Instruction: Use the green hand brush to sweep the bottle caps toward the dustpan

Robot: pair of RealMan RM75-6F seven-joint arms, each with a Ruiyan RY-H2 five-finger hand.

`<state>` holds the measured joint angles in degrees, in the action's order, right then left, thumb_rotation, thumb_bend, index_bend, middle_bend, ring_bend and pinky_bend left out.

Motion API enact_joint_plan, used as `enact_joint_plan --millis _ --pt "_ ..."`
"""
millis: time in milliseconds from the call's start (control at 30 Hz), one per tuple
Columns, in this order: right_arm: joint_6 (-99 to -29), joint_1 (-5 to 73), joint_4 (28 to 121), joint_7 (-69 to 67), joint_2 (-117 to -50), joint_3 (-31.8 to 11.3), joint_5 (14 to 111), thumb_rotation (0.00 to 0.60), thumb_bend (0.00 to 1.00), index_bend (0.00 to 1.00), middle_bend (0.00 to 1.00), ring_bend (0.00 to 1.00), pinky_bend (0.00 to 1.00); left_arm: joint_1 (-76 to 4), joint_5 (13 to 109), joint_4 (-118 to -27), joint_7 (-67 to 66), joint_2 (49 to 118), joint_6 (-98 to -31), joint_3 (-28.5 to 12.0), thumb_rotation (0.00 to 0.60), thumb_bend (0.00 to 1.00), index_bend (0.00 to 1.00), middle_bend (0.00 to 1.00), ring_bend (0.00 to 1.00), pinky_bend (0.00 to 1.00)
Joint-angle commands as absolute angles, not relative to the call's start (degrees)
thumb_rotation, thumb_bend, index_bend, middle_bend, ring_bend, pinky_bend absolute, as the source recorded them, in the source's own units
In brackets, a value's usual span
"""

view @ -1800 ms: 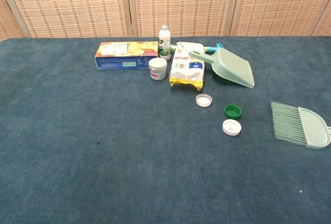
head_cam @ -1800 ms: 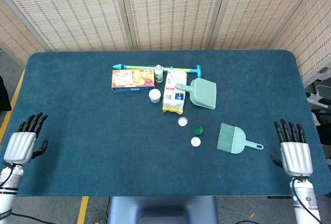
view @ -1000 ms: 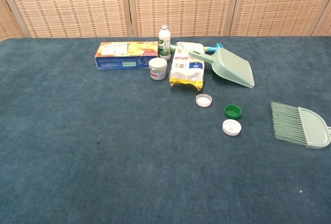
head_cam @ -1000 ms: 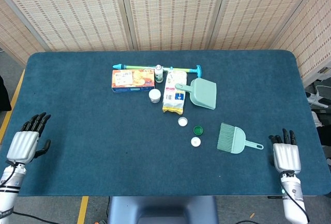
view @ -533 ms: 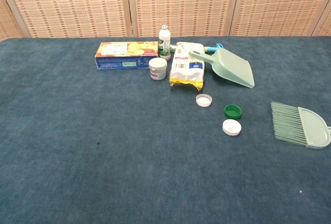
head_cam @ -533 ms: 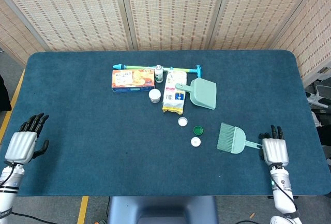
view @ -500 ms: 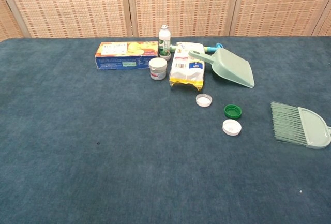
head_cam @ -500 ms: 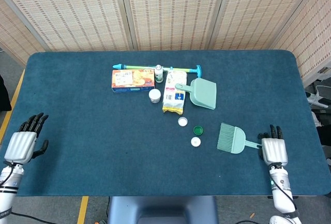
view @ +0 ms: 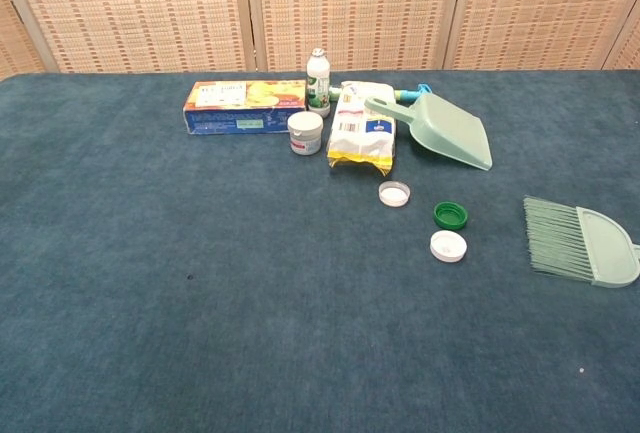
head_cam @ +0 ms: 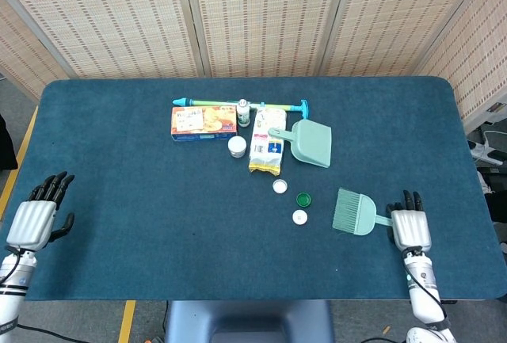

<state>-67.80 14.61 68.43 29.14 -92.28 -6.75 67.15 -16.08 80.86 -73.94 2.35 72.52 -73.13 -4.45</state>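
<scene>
The green hand brush lies on the table at the right, bristles pointing left. Three bottle caps sit left of it: a white one, a green one and another white one. The green dustpan lies behind them. My right hand hovers over the tip of the brush handle, fingers spread, holding nothing. My left hand is open at the table's front left edge. Neither hand shows in the chest view.
A snack box, a small bottle, a white jar, a yellow-and-white pouch and a long green-blue stick lie at the back middle, beside the dustpan. The table's right edge is a fair way from my right hand.
My right hand has come down at the table's front right, to the end of the brush handle. The left hand and all objects stay put.
</scene>
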Motion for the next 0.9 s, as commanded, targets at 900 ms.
enact_joint_plan --millis 900 --pt "-67.34 16.06 68.35 30.76 -94.27 -6.27 66.31 0.6 0.33 0.5 0.44 0.11 0.0 -15.79 81.05 -73.77 2.57 72.41 -73.47 -4.27 0.6 0.46 0.0 0.0 0.04 0.17"
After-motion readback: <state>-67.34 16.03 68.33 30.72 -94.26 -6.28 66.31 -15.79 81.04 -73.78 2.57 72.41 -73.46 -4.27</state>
